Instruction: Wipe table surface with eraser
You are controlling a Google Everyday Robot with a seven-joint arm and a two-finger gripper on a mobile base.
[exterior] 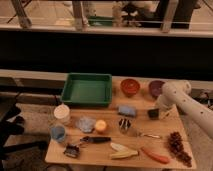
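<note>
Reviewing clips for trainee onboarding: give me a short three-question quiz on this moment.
1. True or false: the gripper is above the carrot.
2. What lies right at the gripper? A the eraser; B the banana; C the white cup.
3. Fill in: in the picture, the orange bowl stands to the ___ of the green tray.
Key: 1 false, it is low over the table surface, right side; 2 A; 3 right.

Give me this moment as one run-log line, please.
task: wipe table surface | gripper: low over table, just in front of purple bowl | eraser: dark block at gripper
</note>
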